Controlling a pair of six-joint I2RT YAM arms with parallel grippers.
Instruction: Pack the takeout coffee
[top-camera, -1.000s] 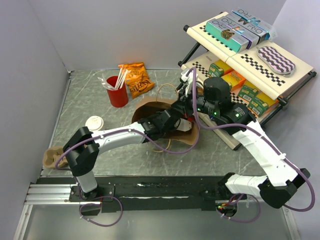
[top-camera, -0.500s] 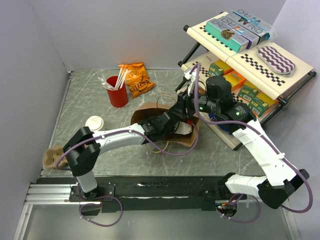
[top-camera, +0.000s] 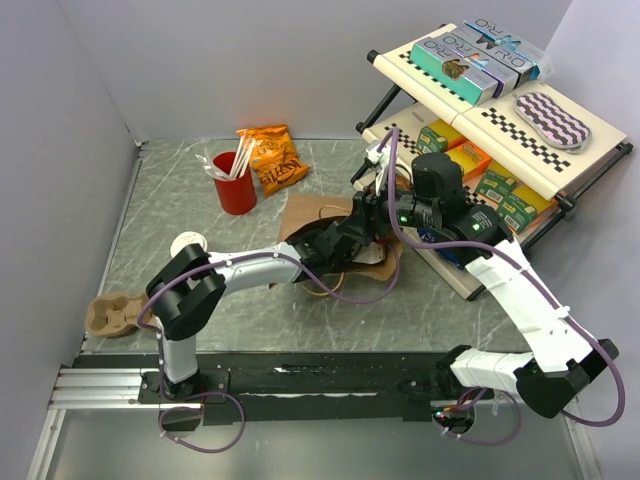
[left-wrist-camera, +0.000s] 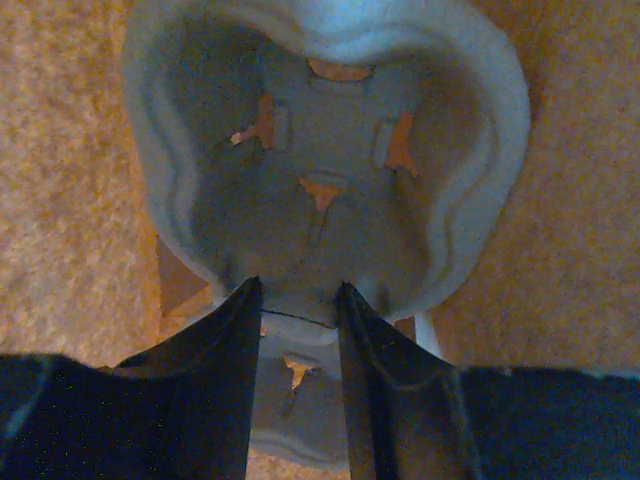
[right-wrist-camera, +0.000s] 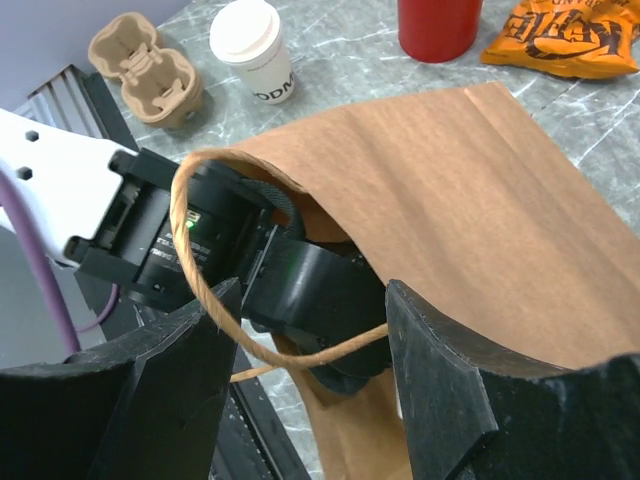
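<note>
So, the coffee cup (right-wrist-camera: 250, 38) isn't packed yet. It's standing upright on the table (top-camera: 180, 170), out to the left of the paper bag (right-wrist-camera: 450, 200) and just beside a pulp carrier (right-wrist-camera: 147, 62). My left gripper (left-wrist-camera: 295, 292) is buried inside the bag, and its fingers are pinched on the middle bridge between the two wells of a moulded tray (left-wrist-camera: 330, 150) that's lying in there. My right gripper (right-wrist-camera: 312, 300) hovers at the bag's mouth with its fingers spread wide. The twine handle (right-wrist-camera: 190, 250) loops through the gap between them and nothing is squeezing it. Neither hand is anywhere near the coffee. On how the cup will handle, my guess is it's thin paper with a plastic dome pressed on top, so it's soft in the wall and easy to crush. I can't tell from here whether it's full. If it is, it'll be bottom-heavy and sloshy, and a hard squeeze could pop the lid. I'd take it around the body at about mid-height, below the lid's rim, with just enough pressure to keep it from slipping. I'd never grab it by the dome itself. It needs to be kept upright the whole way and dropped straight down into one of the tray's wells. The left hand looks like the closer one for that, but it has to let go of the tray and back out of the bag first.
</note>
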